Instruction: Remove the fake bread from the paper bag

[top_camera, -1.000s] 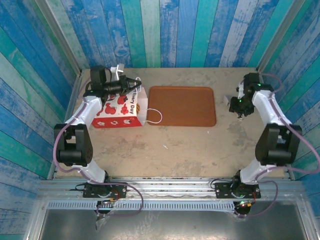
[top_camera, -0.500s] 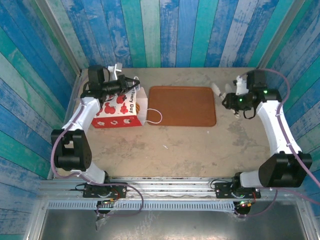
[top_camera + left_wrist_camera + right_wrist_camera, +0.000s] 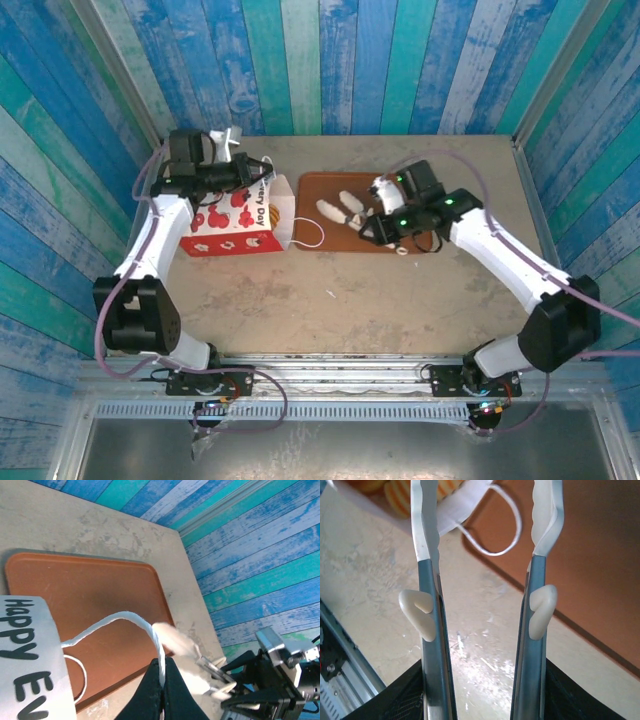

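Bread removal is judged not yet begun: the fake bread [image 3: 400, 495] sits inside the paper bag [image 3: 235, 220], ridged golden pieces showing at its mouth in the right wrist view. The bag lies near the far-left corner of the worktop [image 3: 380, 300], its mouth turned toward the brown tray [image 3: 345, 238] set by the middle of the far edge.

The left end effector [image 3: 162, 667] is clenched on 1 white cord handle [image 3: 115, 620], which is drawn up taut from the bag's rim. This hold is probably meant to keep the mouth lifted open and the light bag anchored against sliding.

The right end effector [image 3: 370, 230] is held well above the tray's middle, released about halfway, with a pair of white-tipped metal tongs between its 2 fingers. The tongs' tips are aimed at the bag's mouth, above the other handle [image 3: 512, 530], which lies slack at the tray's near-left corner. A straight advance into the opening appears to be called for next, and that loose cord could be snagged.
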Action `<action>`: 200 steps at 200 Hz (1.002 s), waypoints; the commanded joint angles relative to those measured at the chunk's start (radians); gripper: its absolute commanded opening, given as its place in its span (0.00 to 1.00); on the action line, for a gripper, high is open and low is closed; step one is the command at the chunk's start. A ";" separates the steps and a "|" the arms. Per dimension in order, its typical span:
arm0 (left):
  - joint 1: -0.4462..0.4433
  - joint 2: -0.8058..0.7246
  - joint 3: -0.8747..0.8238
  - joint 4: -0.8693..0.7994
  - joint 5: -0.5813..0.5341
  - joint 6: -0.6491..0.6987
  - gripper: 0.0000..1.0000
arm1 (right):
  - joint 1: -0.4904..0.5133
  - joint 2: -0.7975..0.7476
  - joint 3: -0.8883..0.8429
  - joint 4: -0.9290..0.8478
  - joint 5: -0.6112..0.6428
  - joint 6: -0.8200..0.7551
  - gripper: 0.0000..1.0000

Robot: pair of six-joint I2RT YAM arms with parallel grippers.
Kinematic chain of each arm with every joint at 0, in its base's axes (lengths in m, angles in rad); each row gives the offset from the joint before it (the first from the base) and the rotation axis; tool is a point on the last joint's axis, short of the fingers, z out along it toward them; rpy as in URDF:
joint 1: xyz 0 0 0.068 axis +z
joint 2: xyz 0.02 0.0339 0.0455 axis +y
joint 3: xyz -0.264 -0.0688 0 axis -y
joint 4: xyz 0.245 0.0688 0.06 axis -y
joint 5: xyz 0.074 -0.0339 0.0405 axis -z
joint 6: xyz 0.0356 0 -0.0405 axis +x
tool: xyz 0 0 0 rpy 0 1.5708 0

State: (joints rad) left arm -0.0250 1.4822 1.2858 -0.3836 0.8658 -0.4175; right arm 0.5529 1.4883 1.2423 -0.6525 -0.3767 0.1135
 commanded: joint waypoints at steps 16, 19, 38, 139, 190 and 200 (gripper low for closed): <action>0.024 -0.109 0.041 -0.093 -0.104 0.112 0.00 | 0.112 0.136 0.069 0.064 0.011 0.009 0.53; 0.025 -0.110 0.045 -0.099 -0.108 0.116 0.00 | 0.119 0.147 0.074 0.064 0.012 0.010 0.53; 0.038 -0.121 0.062 -0.130 -0.096 0.159 0.00 | 0.152 0.202 0.105 0.070 0.017 0.011 0.53; 0.062 -0.222 0.024 -0.109 -0.176 0.265 0.00 | 0.196 0.288 0.156 0.152 0.044 0.141 0.56; 0.062 -0.276 -0.015 -0.061 -0.176 0.270 0.00 | 0.218 0.339 0.215 0.143 0.043 0.100 0.56; 0.062 -0.270 -0.011 -0.061 -0.164 0.268 0.00 | 0.225 0.357 0.247 0.114 0.070 0.060 0.56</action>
State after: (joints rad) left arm 0.0319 1.2583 1.2770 -0.5007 0.6823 -0.1699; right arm 0.7544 1.8175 1.4124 -0.5194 -0.3397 0.2314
